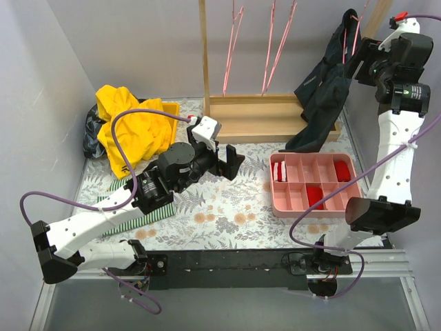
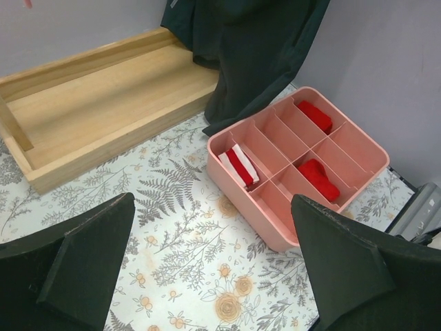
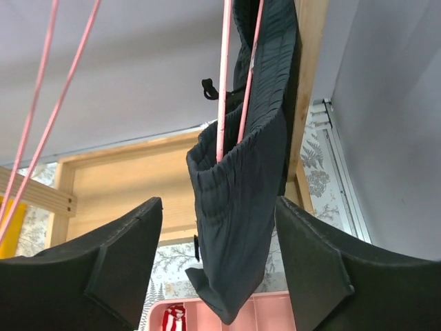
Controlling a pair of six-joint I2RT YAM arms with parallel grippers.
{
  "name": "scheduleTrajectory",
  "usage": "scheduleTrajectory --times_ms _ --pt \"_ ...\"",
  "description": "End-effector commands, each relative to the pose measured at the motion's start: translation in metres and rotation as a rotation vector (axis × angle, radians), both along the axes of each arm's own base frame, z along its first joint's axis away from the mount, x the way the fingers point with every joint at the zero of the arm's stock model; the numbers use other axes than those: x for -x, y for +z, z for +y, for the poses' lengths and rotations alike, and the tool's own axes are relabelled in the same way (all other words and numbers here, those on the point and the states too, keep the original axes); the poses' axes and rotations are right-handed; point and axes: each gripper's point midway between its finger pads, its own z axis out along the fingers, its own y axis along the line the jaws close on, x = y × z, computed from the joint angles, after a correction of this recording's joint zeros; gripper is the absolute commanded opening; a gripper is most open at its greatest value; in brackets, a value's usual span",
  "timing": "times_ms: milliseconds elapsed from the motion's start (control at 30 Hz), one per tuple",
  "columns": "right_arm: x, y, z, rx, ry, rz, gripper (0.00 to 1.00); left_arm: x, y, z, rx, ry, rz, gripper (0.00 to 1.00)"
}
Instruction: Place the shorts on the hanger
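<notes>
Navy-black soft fabric shorts (image 3: 241, 227) hang on the thin pink-red wire hanger (image 3: 222, 103) by the wooden rack (image 3: 310, 69) post. Right gripper (image 3: 217, 207) is spread wide and empty, facing them. Left gripper (image 2: 212, 207) is spread and empty over the floral-print table (image 2: 179, 262). Shorts look light, limp and likely to slide on wire; pinch at the waistband fold.

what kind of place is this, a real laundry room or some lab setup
Most likely a lab bench staged as a laundry corner: two robot arms bolted at the edge of a table boxed in by plain grey walls, with a wooden rack of pink hangers, the shorts draped on one.
</notes>
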Motion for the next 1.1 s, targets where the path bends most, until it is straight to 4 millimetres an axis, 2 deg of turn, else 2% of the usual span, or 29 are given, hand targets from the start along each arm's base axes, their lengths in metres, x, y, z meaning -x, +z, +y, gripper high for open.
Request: scheduleTrajectory --times_ms 0,67,100,167,200,233,267,300,333,367,400,433,467,500,533,567,600,633,667,700,733,767,800,867,900,1067 --pt "0.019 0.028 0.001 -0.001 -0.010 -0.081 0.77 0.003 0.005 0.005 0.027 0.004 0.008 0.98" --pt "0.033 0.028 0.007 -0.015 0.005 -0.081 0.80 0.000 0.004 0.006 0.026 0.024 0.018 0.98" --pt "0.038 0.029 0.012 -0.023 0.025 -0.083 0.87 -0.001 0.003 0.005 0.026 0.030 0.031 0.98" --pt "0.058 0.025 0.021 -0.038 0.055 -0.082 0.89 -0.002 0.000 0.006 0.022 0.049 0.054 0.98" --pt "0.077 0.032 0.027 -0.037 0.066 -0.112 0.91 -0.003 -0.006 0.003 0.026 0.057 0.082 0.98" --pt "0.081 0.012 0.030 -0.057 0.076 -0.072 0.93 -0.004 -0.011 0.005 0.019 0.068 0.105 0.98" --pt "0.090 0.004 0.036 -0.071 0.098 -0.061 0.95 -0.006 -0.015 0.006 0.016 0.087 0.121 0.98" --pt "0.112 0.013 0.043 -0.069 0.112 -0.108 0.98 -0.006 -0.020 0.002 0.032 0.099 0.163 0.98" --pt "0.116 -0.020 0.050 -0.100 0.128 -0.044 0.98 -0.007 -0.030 0.005 0.010 0.113 0.198 0.98" --pt "0.125 -0.028 0.061 -0.121 0.168 -0.042 0.99 -0.007 -0.036 0.005 0.010 0.127 0.226 0.98" --pt "0.146 -0.025 0.071 -0.126 0.192 -0.077 0.99 -0.007 -0.045 0.006 0.002 0.138 0.255 0.98" --pt "0.153 -0.037 0.085 -0.138 0.237 -0.069 0.98 -0.004 -0.055 0.008 0.006 0.153 0.301 0.98" --pt "0.157 -0.072 0.092 -0.168 0.244 -0.002 0.99 -0.003 -0.061 0.008 0.008 0.157 0.320 0.98" --pt "0.172 -0.079 0.101 -0.173 0.262 -0.011 0.99 0.002 -0.076 0.010 -0.004 0.149 0.352 0.98" --pt "0.181 -0.091 0.122 -0.183 0.326 0.009 0.98 0.006 -0.076 0.012 0.030 0.152 0.373 0.98" --pt "0.185 -0.127 0.127 -0.200 0.318 0.083 0.99 0.009 -0.082 0.013 0.038 0.154 0.389 0.98" --pt "0.194 -0.134 0.134 -0.215 0.340 0.079 0.98 0.012 -0.087 0.015 0.049 0.153 0.410 0.98" --pt "0.202 -0.144 0.149 -0.229 0.392 0.095 0.99 0.015 -0.102 0.018 0.048 0.173 0.440 0.98" --pt "0.204 -0.170 0.155 -0.238 0.397 0.137 0.99 0.017 -0.106 0.022 0.061 0.183 0.455 0.98" --pt "0.213 -0.173 0.167 -0.265 0.437 0.134 0.98 0.018 -0.112 0.025 0.061 0.195 0.466 0.98" --pt "0.217 -0.182 0.171 -0.268 0.443 0.149 0.99 0.020 -0.128 0.030 0.040 0.213 0.484 0.98" --pt "0.216 -0.187 0.172 -0.265 0.430 0.145 0.99 0.021 -0.131 0.033 0.052 0.224 0.494 0.98" --pt "0.223 -0.203 0.181 -0.262 0.456 0.179 0.99 0.022 -0.137 0.035 0.044 0.232 0.499 0.98" --pt "0.224 -0.215 0.185 -0.243 0.445 0.194 0.99 0.021 -0.150 0.041 0.031 0.265 0.512 0.98" --pt "0.229 -0.225 0.194 -0.237 0.478 0.209 0.99 0.021 -0.154 0.040 0.024 0.268 0.517 0.98" --pt "0.225 -0.243 0.200 -0.223 0.457 0.192 0.98 0.021 -0.161 0.040 0.027 0.277 0.528 0.98"
